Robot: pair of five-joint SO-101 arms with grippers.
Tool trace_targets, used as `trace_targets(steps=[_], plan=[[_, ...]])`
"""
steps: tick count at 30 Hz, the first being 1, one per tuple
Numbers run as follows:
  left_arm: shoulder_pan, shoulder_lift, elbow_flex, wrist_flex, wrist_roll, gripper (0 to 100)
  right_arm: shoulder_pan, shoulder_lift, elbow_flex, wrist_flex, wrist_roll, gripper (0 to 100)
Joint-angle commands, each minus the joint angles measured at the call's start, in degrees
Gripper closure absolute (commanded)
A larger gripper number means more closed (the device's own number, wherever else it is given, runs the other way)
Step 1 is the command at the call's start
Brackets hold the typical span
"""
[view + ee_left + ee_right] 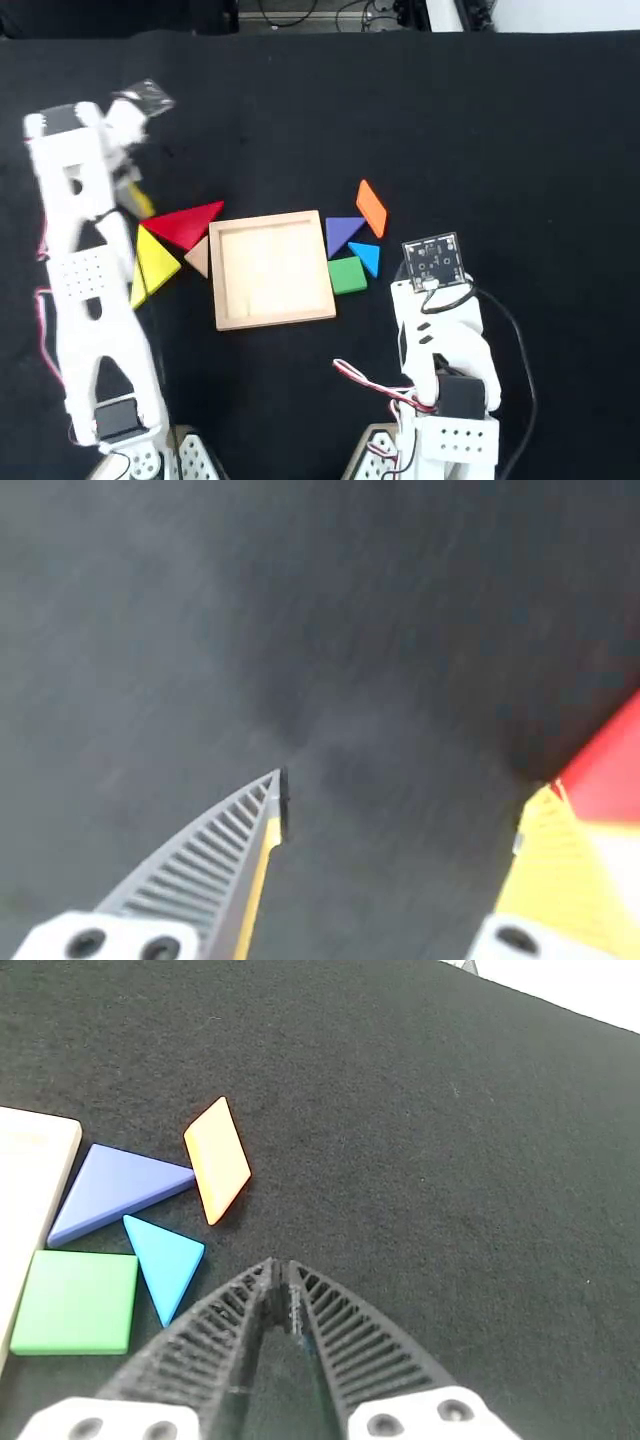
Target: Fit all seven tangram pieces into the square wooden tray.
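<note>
Black ribbed fingers [340, 1320] of the right hand [281, 1275] met at the tips, gripping nothing. The left hand [405, 790] gaped wide, likewise empty. We judged the task barely begun: the wooden tray [270, 218] lay bare, with the red triangle [185, 222] just left of it and the green square [347, 274] just right. Next we needed to close on a piece, probably red. The high view gave us the whole tray; the right wrist view gave those pressed tips.
</note>
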Motion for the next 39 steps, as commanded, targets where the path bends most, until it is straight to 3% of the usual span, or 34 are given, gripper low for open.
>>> trace_targets(steps=[1, 7, 11, 19, 24, 26, 29, 34, 39], plan=[[-5.41, -1.41, -9.45, 2.81, -4.40, 64, 0.70, -1.80, -0.04, 0.00, -0.35, 98.4], [-0.84, -4.57, -8.92, 2.99, 7.74, 64, 0.62, -1.80, -0.04, -0.09, -0.35, 98.4], [5.23, -9.05, 0.84, 2.99, 8.35, 64, 0.70, -1.80, -0.04, 0.00, -0.35, 98.4], [11.30, -29.89, 36.26, 2.99, 7.30, 64, 0.70, -1.80, -0.04, 0.00, -0.26, 98.4], [8.31, -49.93, 59.47, 2.02, 19.08, 64, 0.70, -1.80, -0.04, -0.09, -0.26, 98.4], [6.29, -56.44, 68.35, -2.46, 25.58, 64, 0.70, -1.80, -0.04, -0.09, -0.26, 98.4], [4.00, -63.38, 84.53, -15.65, 33.67, 63, 0.70, -1.80, -0.04, 0.00, -0.26, 98.4], [5.76, -72.53, 108.35, -32.18, 38.68, 63, 0.70, -1.80, -0.04, 0.18, -0.26, 98.4], [5.76, -76.57, 117.67, -43.60, 40.35, 63, 0.70, -1.80, -0.04, 0.18, -0.26, 98.4]])
